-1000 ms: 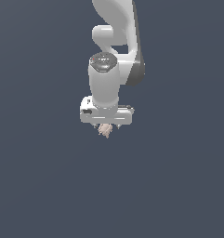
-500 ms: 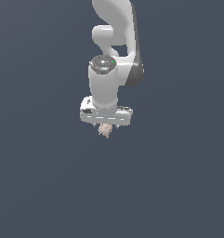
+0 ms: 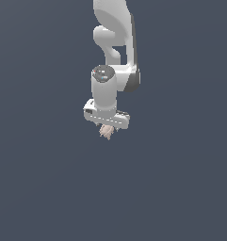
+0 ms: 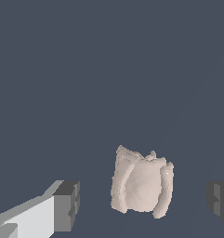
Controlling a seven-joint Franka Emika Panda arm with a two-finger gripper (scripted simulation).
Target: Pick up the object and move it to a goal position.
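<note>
The white robot arm [image 3: 116, 42] comes down from the top of the exterior view and bends so its hand points down. The gripper [image 3: 107, 128] sits at the end of it, with a wide white bar across the hand.

The lump [image 3: 106, 132] peeks out just under that bar. It is very small there, much smaller than the hand. It is a pale pinkish-beige color, like light skin or raw dough.

The wrist view shows the lump [image 4: 141, 182] much better. It has a smooth, round middle, a bit like a belly. On each side there is a long, bumpy ridge that runs up and down. Its top edge is rough and jagged, with small points sticking up. The bottom edge is uneven too.

In the wrist view the two dark gray fingers [image 4: 67, 206] are spread wide apart. The lump is in the gap between them, about halfway from one to the other. There is space on both sides of it, so neither finger touches it.

Everything behind is a flat dark blue-gray desk [image 3: 181, 188], and no edge or corner of it shows, so I cannot tell where on the desk the lump is.
</note>
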